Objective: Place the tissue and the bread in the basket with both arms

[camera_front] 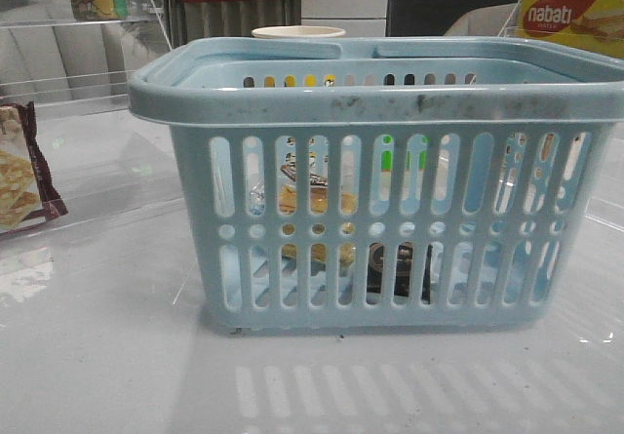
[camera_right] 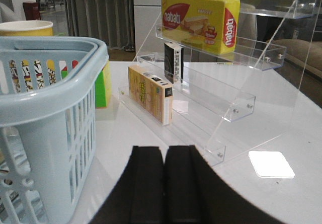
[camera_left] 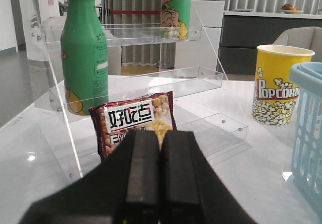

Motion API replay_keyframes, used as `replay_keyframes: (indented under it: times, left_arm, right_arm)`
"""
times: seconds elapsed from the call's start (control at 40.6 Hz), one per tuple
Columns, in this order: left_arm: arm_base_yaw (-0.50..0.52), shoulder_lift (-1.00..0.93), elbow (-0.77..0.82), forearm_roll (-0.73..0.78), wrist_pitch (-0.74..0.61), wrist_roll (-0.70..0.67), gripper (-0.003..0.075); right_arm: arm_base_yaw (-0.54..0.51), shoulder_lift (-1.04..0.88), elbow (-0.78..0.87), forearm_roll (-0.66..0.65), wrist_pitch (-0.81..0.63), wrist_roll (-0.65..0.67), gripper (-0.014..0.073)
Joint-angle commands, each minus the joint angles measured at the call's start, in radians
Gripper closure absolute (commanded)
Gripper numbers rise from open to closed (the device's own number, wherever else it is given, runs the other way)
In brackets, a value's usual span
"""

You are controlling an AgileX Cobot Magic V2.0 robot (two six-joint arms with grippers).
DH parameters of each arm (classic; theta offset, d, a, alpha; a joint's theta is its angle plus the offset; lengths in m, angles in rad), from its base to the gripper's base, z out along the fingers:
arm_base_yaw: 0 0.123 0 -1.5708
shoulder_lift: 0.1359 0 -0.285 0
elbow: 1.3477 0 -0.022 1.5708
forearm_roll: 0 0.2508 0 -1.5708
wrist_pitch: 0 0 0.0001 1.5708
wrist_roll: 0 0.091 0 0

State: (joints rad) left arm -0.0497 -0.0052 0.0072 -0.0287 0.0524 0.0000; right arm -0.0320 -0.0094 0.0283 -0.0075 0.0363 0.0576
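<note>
The light-blue slotted basket (camera_front: 380, 98) stands mid-table in the front view. Through its slots I see the bread (camera_front: 314, 200), golden buns in a clear bag with a dark label, lying inside. The tissue (camera_front: 395, 263), a small dark packet, lies on the basket floor to its right. Neither gripper shows in the front view. My left gripper (camera_left: 160, 133) is shut and empty, left of the basket (camera_left: 307, 128). My right gripper (camera_right: 164, 148) is shut and empty, right of the basket (camera_right: 45, 98).
A maroon cracker packet (camera_left: 133, 118) leans on a clear shelf (camera_left: 151, 83) holding a green bottle (camera_left: 83, 48); it also shows at the far left (camera_front: 19, 176). A popcorn cup (camera_left: 276, 85) stands behind the basket. A right-hand clear shelf (camera_right: 226, 98) holds a Nabati box (camera_right: 201, 20) and a yellow carton (camera_right: 150, 93).
</note>
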Motion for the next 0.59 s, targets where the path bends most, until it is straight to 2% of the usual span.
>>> replay_keyframes:
  times: [0.0, 0.566]
  left_arm:
    - [0.001, -0.017, 0.0, -0.008, -0.087, -0.013, 0.0629]
    - [0.001, -0.017, 0.0, -0.008, -0.087, -0.013, 0.063]
  right_arm:
    - [-0.002, -0.019, 0.002, -0.014, -0.131, 0.007, 0.054]
    - [-0.002, -0.019, 0.002, -0.033, -0.131, -0.006, 0.054]
